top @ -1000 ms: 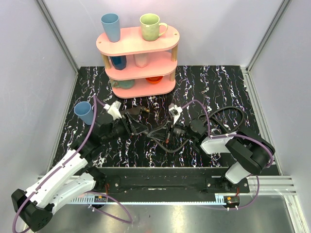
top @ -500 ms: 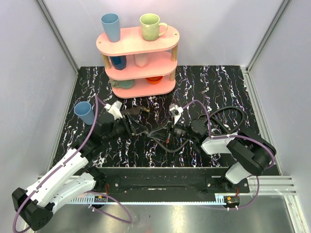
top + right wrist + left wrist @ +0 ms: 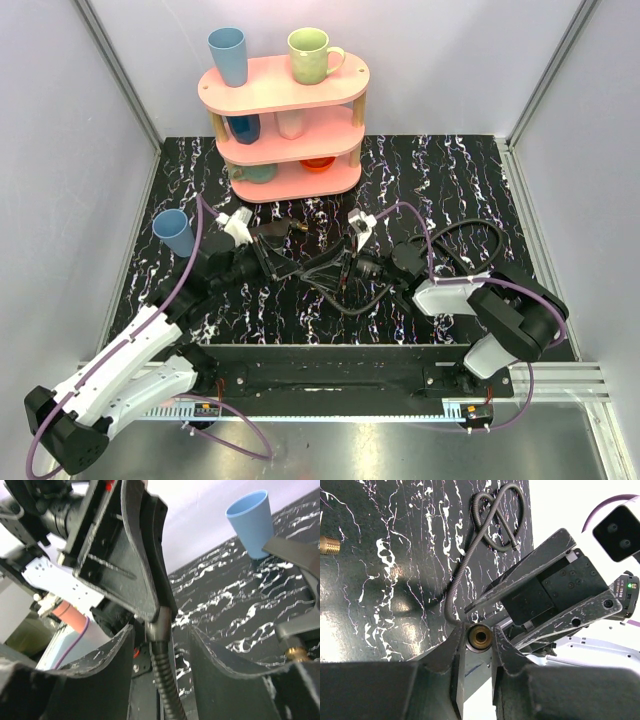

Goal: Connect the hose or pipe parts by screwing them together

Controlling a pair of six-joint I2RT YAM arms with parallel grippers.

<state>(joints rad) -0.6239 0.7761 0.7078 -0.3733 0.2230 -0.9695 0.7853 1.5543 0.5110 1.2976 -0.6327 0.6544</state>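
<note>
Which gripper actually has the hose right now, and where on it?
The left gripper pinches the hose at its brass end fitting. The right gripper stands open around the hose just behind that end, not gripping.

- Hose [image 3: 164, 680]: long, thin, dark, ribbed and flexible. Gripped at one end [image 3: 480, 636], a round fitting with a brass bore, between the fingers of the left gripper [image 3: 477, 629]. Bends away from there toward the right side of the table, ending in loose loops.
- Nozzle [image 3: 274, 232]: short, dark, gun-shaped, with a brass connector [image 3: 327, 544]. Lies on its side on the table, near the gripped hose end but apart from it.
</note>
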